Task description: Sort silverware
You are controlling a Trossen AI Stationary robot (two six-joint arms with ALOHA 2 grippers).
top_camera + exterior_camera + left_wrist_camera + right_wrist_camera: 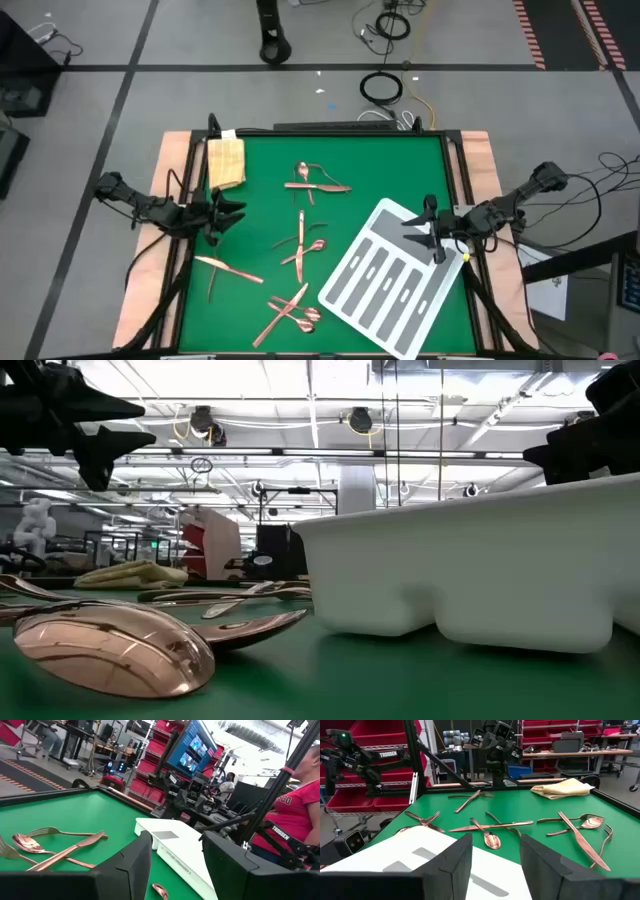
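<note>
Several copper silverware pieces lie flat on the green mat in loose groups: one near the far middle (315, 182), one in the centre (305, 245), a pair at the left (228, 270) and a crossed heap at the near edge (290, 315). A spoon bowl (110, 650) from that heap looms large at the lower left of the low view. My left gripper (228, 212) hovers open above the mat's left side, facing right; its wrist view shows silverware (55, 847) ahead. My right gripper (418, 232) hovers open over the far corner of the white tray (395, 280), facing left toward the silverware (490, 827).
The white tray with grey slots (420, 855) lies slanted on the mat's right half. A folded yellow-tan cloth (226, 160) rests at the far left corner. A black frame borders the mat. A person in a red shirt (300, 805) stands beyond the table's right side.
</note>
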